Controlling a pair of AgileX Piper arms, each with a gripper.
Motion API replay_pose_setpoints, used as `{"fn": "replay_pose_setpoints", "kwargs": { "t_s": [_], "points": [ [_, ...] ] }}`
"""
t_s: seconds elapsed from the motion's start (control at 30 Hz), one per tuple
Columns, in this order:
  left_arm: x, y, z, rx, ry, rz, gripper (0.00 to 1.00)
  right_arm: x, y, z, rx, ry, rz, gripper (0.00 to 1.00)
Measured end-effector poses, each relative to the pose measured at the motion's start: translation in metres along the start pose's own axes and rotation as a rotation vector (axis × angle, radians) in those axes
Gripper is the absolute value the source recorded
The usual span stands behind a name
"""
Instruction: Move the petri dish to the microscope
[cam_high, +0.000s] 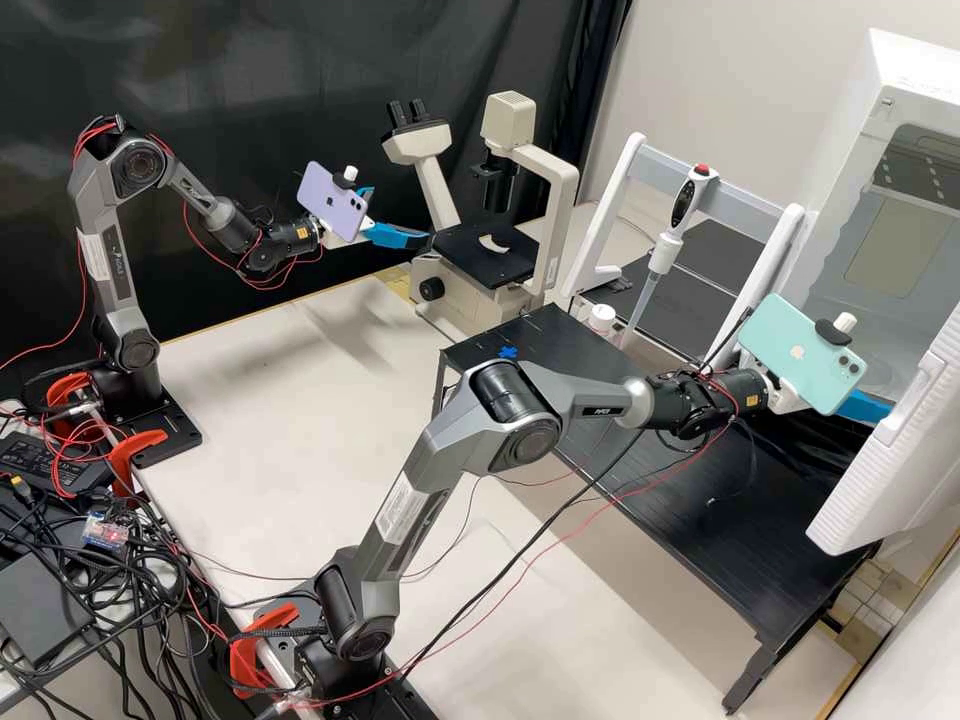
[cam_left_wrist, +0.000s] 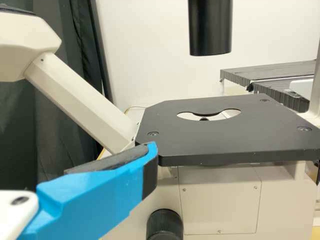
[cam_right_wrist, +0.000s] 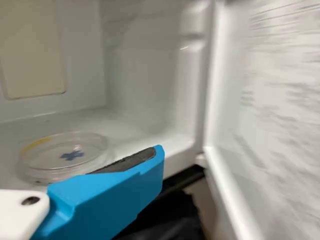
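At the microscope (cam_high: 425, 285) my left gripper (cam_high: 400, 215) stands open, left of its black stage (cam_high: 497, 272). The left wrist view has a blue finger of the left gripper (cam_left_wrist: 107, 192) close by the stage (cam_left_wrist: 220, 140), its dark pad bare. My right gripper (cam_high: 866, 406) is at the white chamber, partly behind its door. The clear petri dish (cam_right_wrist: 47, 152) lies flat on the chamber floor, a blue cross mark showing in it. Beside the dish, in the right wrist view, is the open right gripper (cam_right_wrist: 120, 187), its one visible pad touching nothing clearly.
The white chamber's door (cam_high: 890, 455) stands open beside the right gripper. A black low table (cam_high: 740, 540) bears a blue cross mark (cam_high: 508, 352). A pipette (cam_high: 664, 250) hangs near a white rack (cam_high: 612, 205). Tangled cables lie at the left edge.
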Motion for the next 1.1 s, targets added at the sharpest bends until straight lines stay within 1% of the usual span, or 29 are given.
{"fn": "replay_pose_setpoints", "kwargs": {
  "t_s": [0.03,0.2,0.23,0.27,0.37,0.43,0.47,0.53,0.6,0.63,0.73,0.77,0.8,0.93,0.97,1.0,1.03,1.07,1.1],
  "points": [
    [0.000,0.000,0.000,0.000,0.000,0.000,1.00,0.004,-0.003,-0.001,-0.004,0.003,-0.013,1.00],
    [0.000,0.000,0.000,0.000,0.000,0.000,1.00,0.023,-0.009,-0.001,0.007,0.009,-0.047,1.00],
    [0.000,0.000,0.000,0.000,0.000,0.000,1.00,0.027,-0.010,-0.002,0.004,0.009,-0.054,1.00],
    [0.000,0.000,0.000,0.000,0.000,0.000,1.00,0.030,-0.012,0.000,0.009,0.004,-0.062,1.00],
    [0.000,0.000,0.000,0.000,0.000,0.000,1.00,0.041,-0.019,0.000,0.005,-0.003,-0.088,1.00],
    [0.000,0.000,0.000,0.000,0.000,0.000,1.00,0.048,-0.024,0.000,-0.004,-0.002,-0.097,1.00],
    [0.000,0.000,0.000,0.000,0.000,0.000,1.00,0.052,-0.029,0.002,-0.013,-0.005,-0.106,1.00],
    [0.000,0.000,0.000,0.000,0.000,0.000,1.00,0.058,-0.033,0.004,-0.024,-0.002,-0.106,1.00],
    [0.000,0.000,0.000,0.000,0.000,0.000,1.00,0.062,-0.034,0.006,-0.027,-0.005,-0.104,1.00],
    [0.000,0.000,0.000,0.000,0.000,0.000,1.00,0.064,-0.035,0.006,-0.035,-0.001,-0.100,1.00],
    [0.000,0.000,0.000,0.000,0.000,0.000,1.00,0.067,-0.036,0.008,-0.034,-0.007,-0.095,1.00],
    [0.000,0.000,0.000,0.000,0.000,0.000,1.00,0.069,-0.037,0.010,-0.025,-0.013,-0.093,1.00],
    [0.000,0.000,0.000,0.000,0.000,0.000,1.00,0.069,-0.036,0.009,-0.033,-0.012,-0.091,0.00],
    [0.000,0.000,0.000,0.000,0.000,0.000,1.00,0.072,-0.036,0.011,-0.030,-0.033,-0.089,0.00],
    [0.000,0.000,0.000,0.000,0.000,0.000,1.00,0.073,-0.036,0.011,-0.028,-0.038,-0.092,0.00],
    [0.000,0.000,0.000,0.000,0.000,0.000,1.00,0.073,-0.036,0.011,-0.017,-0.041,-0.095,0.00],
    [0.000,0.000,0.000,0.000,0.000,0.000,1.00,0.074,-0.037,0.012,-0.024,-0.042,-0.095,0.00],
    [0.000,0.000,0.000,0.000,0.000,0.000,1.00,0.075,-0.037,0.011,-0.019,-0.044,-0.100,0.00],
    [0.000,0.000,0.000,0.000,0.000,0.000,1.00,0.075,-0.036,0.013,-0.023,-0.048,-0.103,0.00]
  ]
}}
